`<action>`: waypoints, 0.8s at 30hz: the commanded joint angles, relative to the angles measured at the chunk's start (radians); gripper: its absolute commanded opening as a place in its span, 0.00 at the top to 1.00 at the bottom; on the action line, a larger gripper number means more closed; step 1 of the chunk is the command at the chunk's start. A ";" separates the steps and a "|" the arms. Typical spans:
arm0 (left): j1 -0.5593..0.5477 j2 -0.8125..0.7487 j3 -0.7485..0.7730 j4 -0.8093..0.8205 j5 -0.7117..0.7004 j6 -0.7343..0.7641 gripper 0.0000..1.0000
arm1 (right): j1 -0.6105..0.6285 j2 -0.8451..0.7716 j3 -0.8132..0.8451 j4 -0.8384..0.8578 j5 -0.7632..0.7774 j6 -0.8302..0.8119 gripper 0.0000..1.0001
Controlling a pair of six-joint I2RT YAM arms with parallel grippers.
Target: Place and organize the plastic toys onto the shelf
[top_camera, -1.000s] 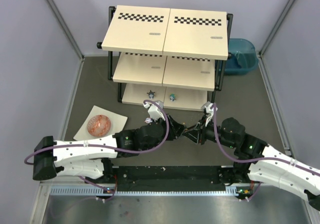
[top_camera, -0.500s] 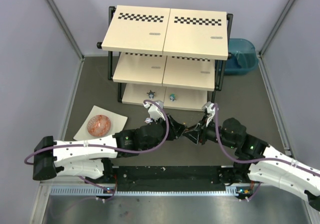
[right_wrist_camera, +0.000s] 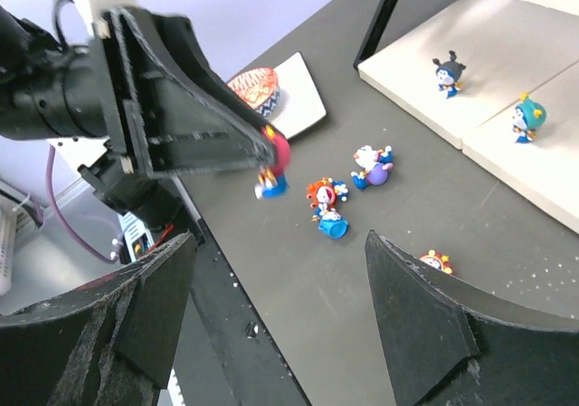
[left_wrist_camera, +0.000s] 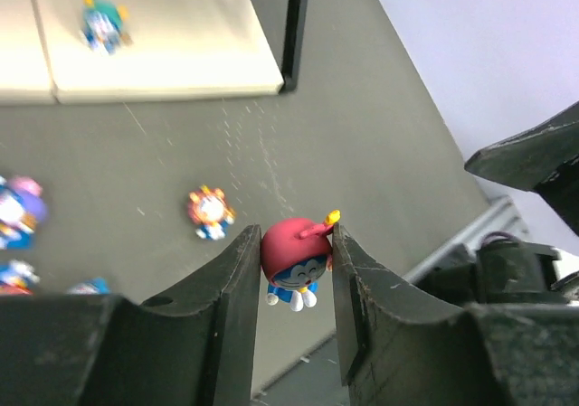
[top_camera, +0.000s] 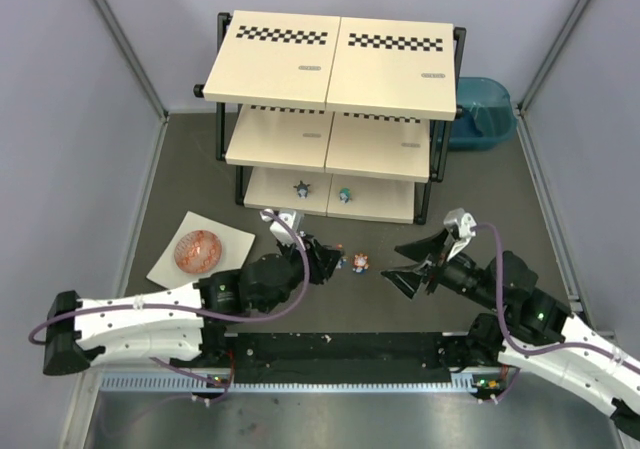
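While the left gripper (left_wrist_camera: 295, 243) pinched the red-headed figurine (left_wrist_camera: 295, 266) by its round head, the toy's blue body and white feet hung free below the fingers, apparently clear of the dark table (top_camera: 480, 199). That grip suits a light, small piece, though the smooth head could twist or slip between the flat pads. The right gripper (top_camera: 398, 261) faced it from nearby with its fingers spread wide and nothing between them, probably kept apart so as not to crowd the held toy. On the table near both grippers lay an orange-headed figurine (left_wrist_camera: 209, 212) on its own, with a small cluster of other figurines (right_wrist_camera: 348, 193) (a white-and-purple one among them) lying jumbled together off to its side. The shelf (top_camera: 330, 54) stood behind them, and its lowest board already carried a dark figurine (top_camera: 301, 187) and a teal figurine (top_camera: 344, 194), upright and near each other by the seam between the boards. By my reading the task was early on: two placed, one in hand, several waiting, and the next move called for carrying the held toy low under the middle board.
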 commanded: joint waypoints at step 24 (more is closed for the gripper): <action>0.723 0.215 0.288 0.448 0.575 0.648 1.00 | 0.013 -0.138 -0.067 -0.159 0.127 0.014 0.24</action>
